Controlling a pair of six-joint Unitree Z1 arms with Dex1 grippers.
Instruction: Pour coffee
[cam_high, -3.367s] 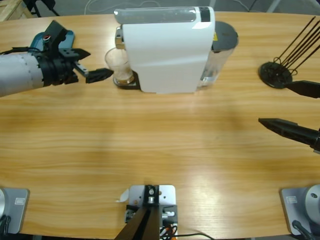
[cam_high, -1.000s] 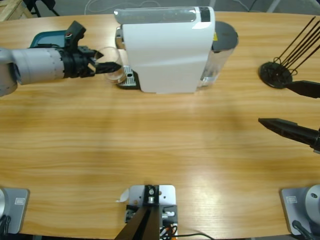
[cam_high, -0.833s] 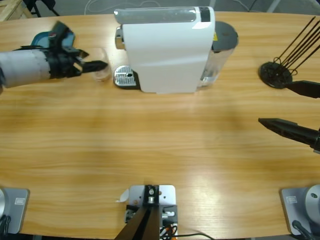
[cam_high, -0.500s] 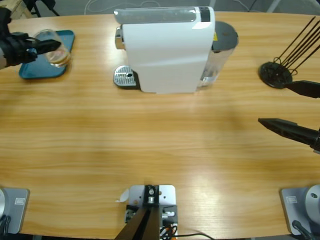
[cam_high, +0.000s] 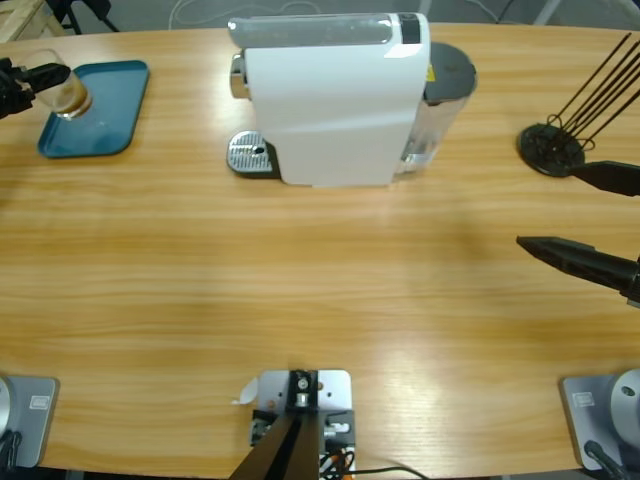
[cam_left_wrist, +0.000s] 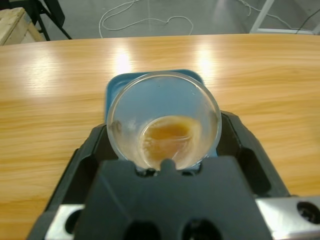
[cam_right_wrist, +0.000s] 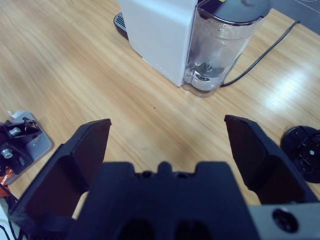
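At the worktop's far left corner, the coffee (cam_left_wrist: 170, 132) lies as a shallow brownish pool in the bottom of a small clear glass tumbler (cam_high: 64, 93), which the left end effector (cam_high: 38, 82) holds clamped between its two black jaws; in the left wrist view the tumbler (cam_left_wrist: 163, 120) sits right at the end effector's body, its open mouth facing the camera. The tumbler is over the left edge of a teal tray (cam_high: 105, 110) that lies on the worktop (cam_high: 300, 280); whether it touches the tray cannot be told. Further along the far edge stands a white coffee machine (cam_high: 335, 100) with a round metal drip grate (cam_high: 249, 153) at its left foot and a clear water tank (cam_right_wrist: 225, 45) at its right end; no writing on it can be read. Near the right edge, the right end effector (cam_high: 600, 222) hovers with jaws spread wide and nothing between them, just beside a black stand (cam_high: 551, 148) with thin rods.
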